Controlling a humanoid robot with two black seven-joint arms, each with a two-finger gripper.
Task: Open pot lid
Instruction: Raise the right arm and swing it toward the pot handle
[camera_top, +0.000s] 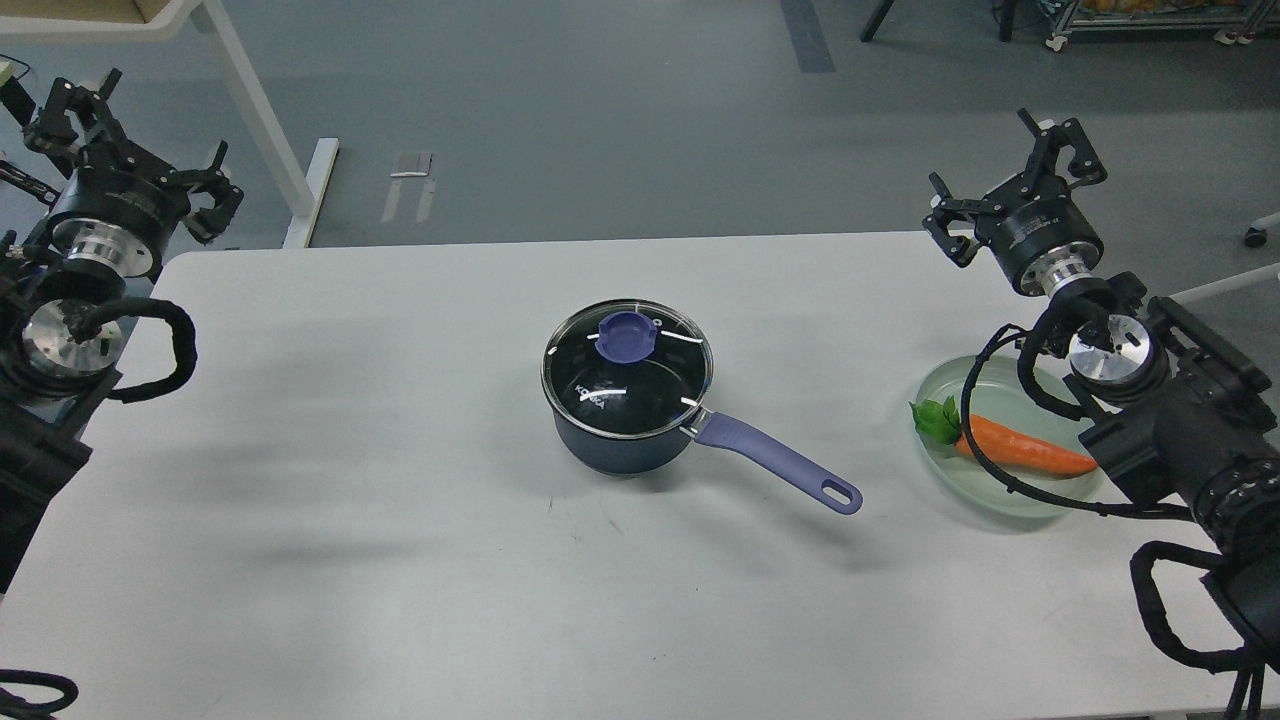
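lidded saucepan mid-tabletop, both grippers raised at the far corners

the left gripper (130, 140) is spread open and empty; well to its right and nearer sits the small navy saucepan (620, 445) on the white tabletop (350, 500), its clear glass lid (627, 368) with purple knob seated on top. the lavender handle (780, 463) points toward the pale green glass plate (950, 385) holding a carrot (1025, 452), below the right gripper (1010, 165), likewise open and empty.

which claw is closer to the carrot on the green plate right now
Right. The right claw hangs above the table's far right edge, just beyond the carrot; the left claw is across the table at the far left corner.
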